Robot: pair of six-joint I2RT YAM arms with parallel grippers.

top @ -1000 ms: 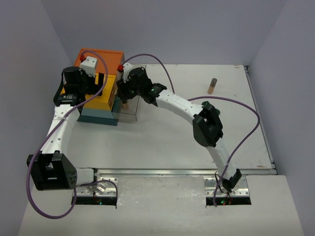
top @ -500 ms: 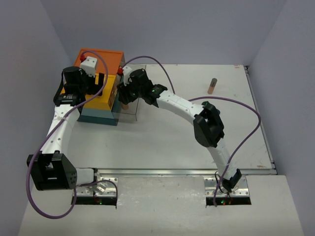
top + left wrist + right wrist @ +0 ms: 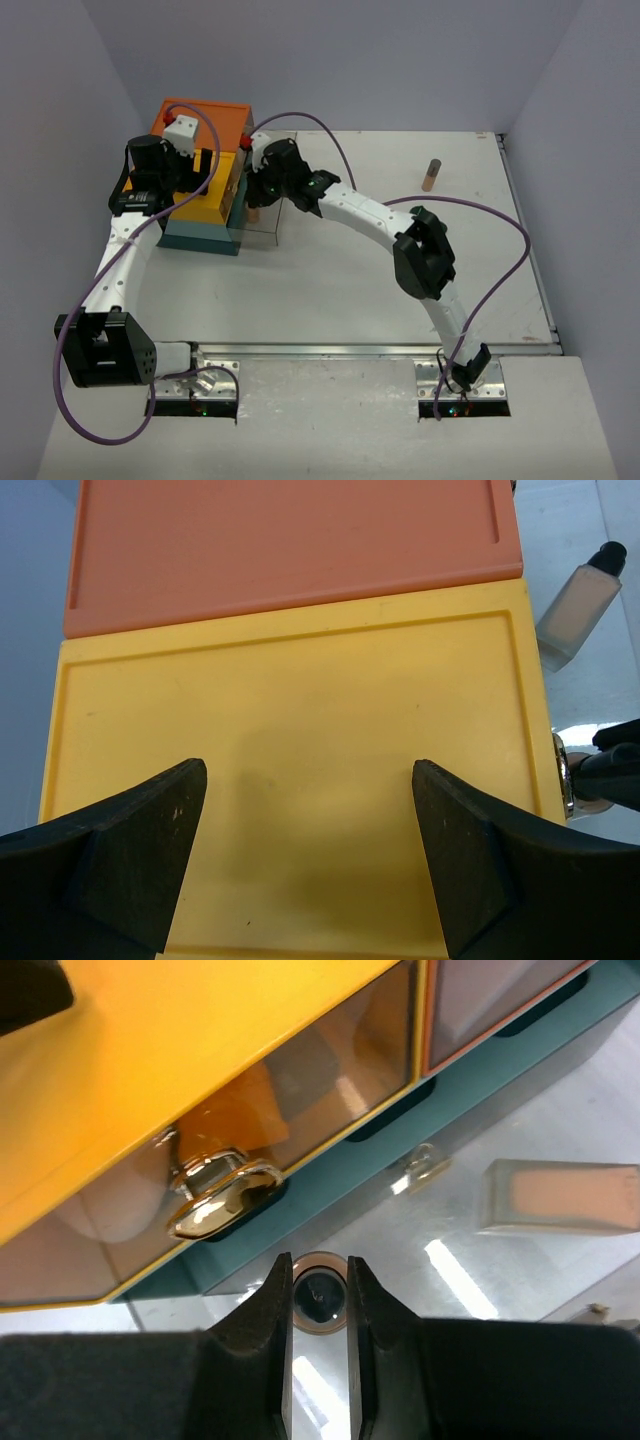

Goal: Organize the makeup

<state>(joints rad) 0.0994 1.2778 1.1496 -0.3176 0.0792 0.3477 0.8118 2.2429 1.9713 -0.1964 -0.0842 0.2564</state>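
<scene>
Tan cylindrical bottle (image 3: 320, 1305), seen end-on from the right wrist, stands below the jaws of the right gripper (image 3: 319, 1262). The jaws are drawn in narrow above it without holding it, just in front of the big orange, yellow and teal plastic drawer box (image 3: 290, 670). A rectangular clear bottle of beige liquid with a black cap (image 3: 575, 610) lies off to the right of those jaws, apart from them. The left gripper (image 3: 308, 780) holds its jaws spread wide above the box's yellow top, and a second tan cylindrical bottle (image 3: 431, 174) stands well away from both pairs of jaws.
</scene>
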